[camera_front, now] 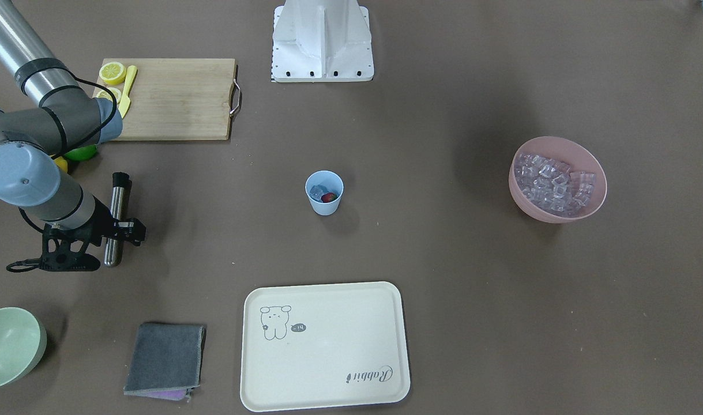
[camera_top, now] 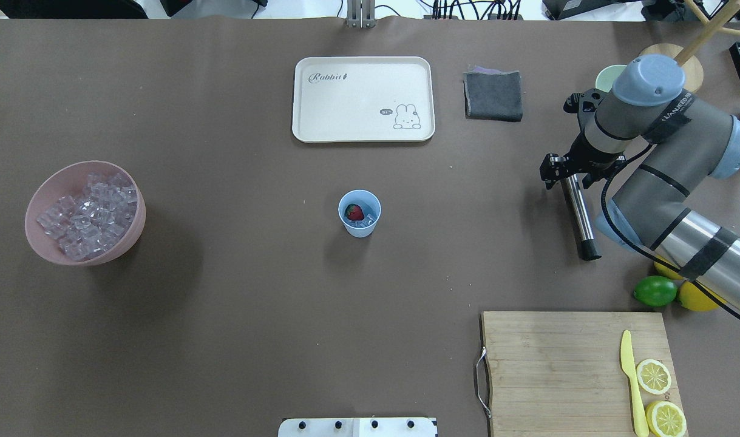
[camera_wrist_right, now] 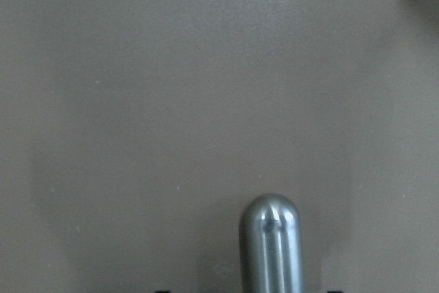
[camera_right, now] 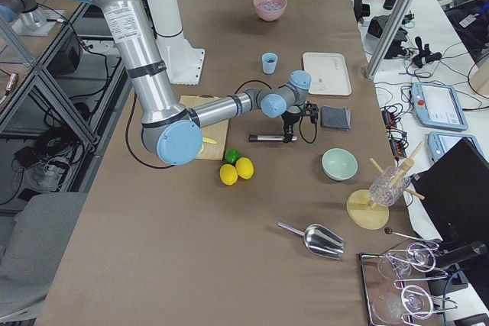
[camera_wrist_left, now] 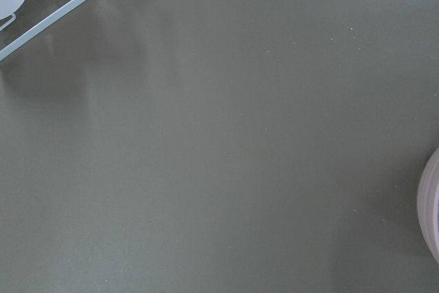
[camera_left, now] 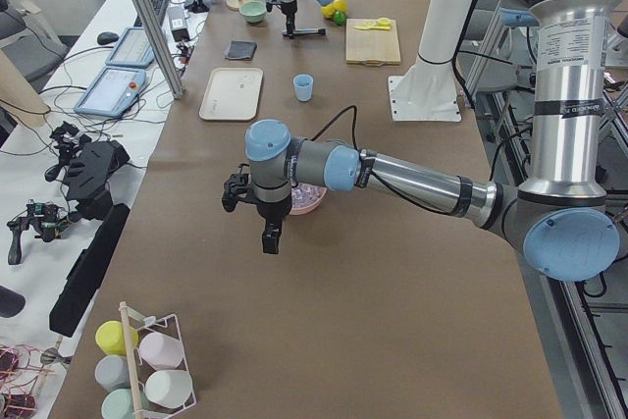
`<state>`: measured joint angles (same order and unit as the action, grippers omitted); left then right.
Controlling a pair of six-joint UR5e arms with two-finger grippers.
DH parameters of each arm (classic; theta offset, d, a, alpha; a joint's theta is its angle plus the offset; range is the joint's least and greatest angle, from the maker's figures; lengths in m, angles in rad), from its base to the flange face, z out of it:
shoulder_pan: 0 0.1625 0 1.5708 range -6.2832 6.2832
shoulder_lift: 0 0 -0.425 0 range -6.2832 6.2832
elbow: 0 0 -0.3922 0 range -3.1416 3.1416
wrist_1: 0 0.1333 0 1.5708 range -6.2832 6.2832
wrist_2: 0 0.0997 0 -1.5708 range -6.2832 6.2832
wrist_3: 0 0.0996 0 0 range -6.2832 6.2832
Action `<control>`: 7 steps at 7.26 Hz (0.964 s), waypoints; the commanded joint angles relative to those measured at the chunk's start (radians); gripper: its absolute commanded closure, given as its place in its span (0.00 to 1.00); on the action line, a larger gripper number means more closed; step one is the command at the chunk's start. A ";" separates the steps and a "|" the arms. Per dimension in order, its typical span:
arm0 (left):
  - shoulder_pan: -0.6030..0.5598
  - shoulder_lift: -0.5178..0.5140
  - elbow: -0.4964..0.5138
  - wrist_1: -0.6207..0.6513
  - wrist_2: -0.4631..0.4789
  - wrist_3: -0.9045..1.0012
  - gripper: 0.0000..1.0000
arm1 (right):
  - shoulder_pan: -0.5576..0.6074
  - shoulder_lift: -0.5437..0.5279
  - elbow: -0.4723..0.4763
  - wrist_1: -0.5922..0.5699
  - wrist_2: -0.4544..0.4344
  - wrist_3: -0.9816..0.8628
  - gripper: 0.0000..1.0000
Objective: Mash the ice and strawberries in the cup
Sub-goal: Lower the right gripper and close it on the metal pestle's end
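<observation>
Stretching across every view, the brown table [camera_top: 224,291] is carrying all the things. The cream tray [camera_top: 345,103] is lying at the side far from the robot. The pink bowl [camera_top: 136,227] is sitting on the robot's left and is holding a heap of ice [camera_top: 87,212]. The left gripper [camera_left: 265,228] is hanging near this bowl; I cannot tell how its fingers are standing. The right gripper [camera_top: 579,170] is standing low over the steel muddler [camera_top: 582,221], which is lying flat, its fingers spread wide on both sides of the rod. The cup [camera_top: 359,227] is standing upright at the table's middle, well apart from both grippers. Inside it the strawberry [camera_top: 354,212] is resting beside a few ice cubes [camera_top: 363,222].
</observation>
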<state>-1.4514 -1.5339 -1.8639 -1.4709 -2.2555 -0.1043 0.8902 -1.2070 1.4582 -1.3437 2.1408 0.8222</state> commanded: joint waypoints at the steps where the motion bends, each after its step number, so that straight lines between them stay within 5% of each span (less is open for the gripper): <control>1: 0.000 -0.002 -0.003 0.000 0.002 0.000 0.01 | -0.001 -0.011 -0.002 0.003 0.001 -0.017 0.22; 4: 0.002 -0.003 -0.001 0.000 0.002 0.000 0.01 | -0.001 -0.011 -0.004 0.001 0.008 -0.018 0.30; 5: 0.002 -0.003 -0.003 0.000 0.002 0.000 0.02 | -0.001 -0.009 -0.004 0.001 0.016 -0.018 0.45; 7: 0.003 -0.003 -0.003 0.000 0.002 0.000 0.02 | 0.007 -0.008 0.001 0.001 0.049 -0.021 1.00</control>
<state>-1.4491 -1.5370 -1.8665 -1.4711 -2.2534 -0.1043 0.8915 -1.2163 1.4558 -1.3422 2.1640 0.8024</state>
